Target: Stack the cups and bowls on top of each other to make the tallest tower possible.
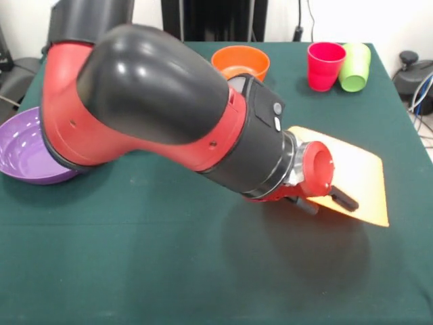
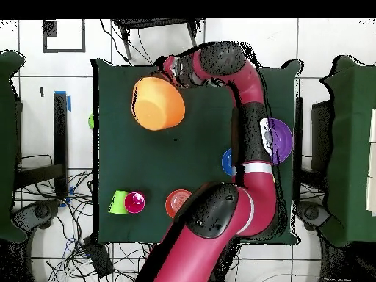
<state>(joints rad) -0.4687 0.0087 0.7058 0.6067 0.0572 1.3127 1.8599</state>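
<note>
Orange-yellow plastic fills the overhead view at the table's 11 o'clock: the large orange-yellow bowl [image 2: 158, 103], one of four bowls that can be counted. The gripper [image 2: 170, 73] sits at the bowl's 1 o'clock, right on its rim. In the front view the gripper [image 1: 325, 202] lies over the near edge of the same orange-yellow bowl [image 1: 358, 179], at 3 o'clock from the table's middle. Whether its jaws are apart or clamped on the rim, I cannot tell. The red and black arm [image 1: 155, 101] covers much of the green table [image 1: 135, 271].

The other three bowls, seen from overhead:
- The purple bowl [image 2: 281, 139] is at 3 o'clock, partly under the arm.
- The blue bowl [image 2: 228, 161] shows only as a sliver beside the arm, toward 4 o'clock.
- The red-orange bowl [image 2: 176, 202] is at 6 o'clock.

Two cups show, a red cup [image 2: 135, 202] and a lime green cup [image 2: 117, 202]. They touch side by side at 8 o'clock, with the lime one outermost.

Each bowl stands alone, well apart from the others.
</note>
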